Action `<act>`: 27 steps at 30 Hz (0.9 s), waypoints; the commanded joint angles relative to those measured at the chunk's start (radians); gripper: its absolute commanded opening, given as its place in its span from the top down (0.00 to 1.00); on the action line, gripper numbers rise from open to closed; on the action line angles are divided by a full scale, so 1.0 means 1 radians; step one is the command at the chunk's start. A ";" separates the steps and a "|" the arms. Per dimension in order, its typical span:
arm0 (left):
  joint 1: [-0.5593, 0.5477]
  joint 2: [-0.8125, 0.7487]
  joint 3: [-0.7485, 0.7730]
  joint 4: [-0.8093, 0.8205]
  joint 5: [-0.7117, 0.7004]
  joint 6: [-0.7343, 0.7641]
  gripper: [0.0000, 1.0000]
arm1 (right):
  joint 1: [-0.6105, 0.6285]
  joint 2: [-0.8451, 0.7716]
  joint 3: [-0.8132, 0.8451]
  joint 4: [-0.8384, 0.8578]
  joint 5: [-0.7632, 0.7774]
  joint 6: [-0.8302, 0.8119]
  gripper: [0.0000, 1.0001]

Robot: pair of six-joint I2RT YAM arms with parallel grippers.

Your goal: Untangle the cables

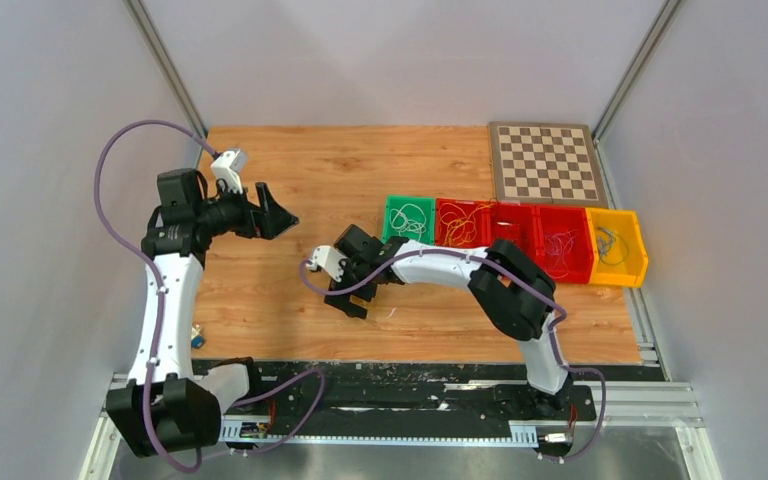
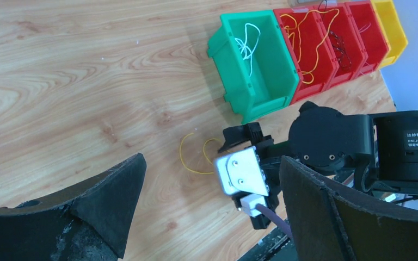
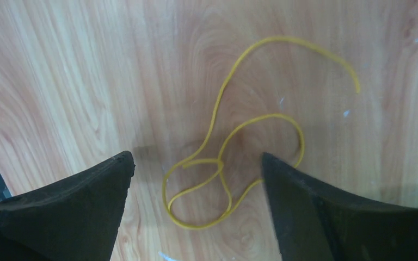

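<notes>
One thin yellow cable (image 3: 216, 111) lies in loose loops on the wooden table; no snarl shows. My right gripper (image 3: 196, 159) is open and hangs just above it, a finger on either side of the loops, touching nothing. The cable also shows in the left wrist view (image 2: 180, 156), beside the right gripper's fingers (image 2: 245, 136). My left gripper (image 2: 211, 160) is open and empty, held above the table to the left (image 1: 278, 215). Other cables lie in bins: white (image 2: 249, 41), yellow (image 2: 305, 32), dark (image 2: 340, 46) and blue (image 1: 610, 240).
A row of bins stands at the right: green (image 1: 390, 222), three red (image 1: 520, 218), yellow (image 1: 632, 262). A chessboard (image 1: 546, 161) lies behind them. Grey walls close in left and right. The table's front edge has a black rail (image 1: 410, 385).
</notes>
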 commanded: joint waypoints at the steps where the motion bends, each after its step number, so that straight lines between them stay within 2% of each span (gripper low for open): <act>1: 0.008 -0.064 -0.023 -0.022 -0.029 0.003 0.00 | 0.010 0.061 0.073 0.064 0.075 0.030 0.16; 2: 0.008 -0.070 -0.027 -0.025 -0.036 0.008 0.00 | 0.009 0.076 0.074 0.065 0.077 0.031 0.22; 4: 0.008 -0.088 -0.029 -0.033 -0.045 0.016 0.00 | 0.010 0.094 0.070 0.066 0.080 0.026 0.43; 6: 0.008 -0.097 -0.028 -0.037 -0.052 0.024 0.00 | 0.008 0.092 0.055 0.065 0.083 0.014 0.75; 7: 0.008 -0.099 -0.028 -0.037 -0.054 0.026 0.00 | 0.009 0.077 0.046 0.065 0.084 0.005 0.95; 8: 0.008 -0.101 -0.028 -0.036 -0.056 0.030 0.00 | 0.008 0.047 0.038 0.065 0.082 -0.007 1.00; 10: 0.008 -0.098 -0.028 -0.029 -0.054 0.031 0.00 | 0.001 -0.020 0.023 0.059 0.066 -0.030 1.00; 14: 0.008 -0.079 -0.020 0.002 0.027 0.007 0.00 | -0.098 -0.239 0.002 0.049 -0.222 -0.044 1.00; 17: 0.008 -0.069 -0.020 0.052 0.094 -0.019 0.00 | -0.187 -0.368 0.023 0.025 -0.322 -0.021 1.00; 22: 0.008 -0.032 -0.017 0.126 0.139 -0.047 0.02 | -0.367 -0.527 -0.014 -0.037 -0.298 -0.027 1.00; 27: 0.009 0.035 0.014 0.171 0.168 -0.082 0.02 | -0.579 -0.574 -0.070 -0.067 -0.260 0.027 1.00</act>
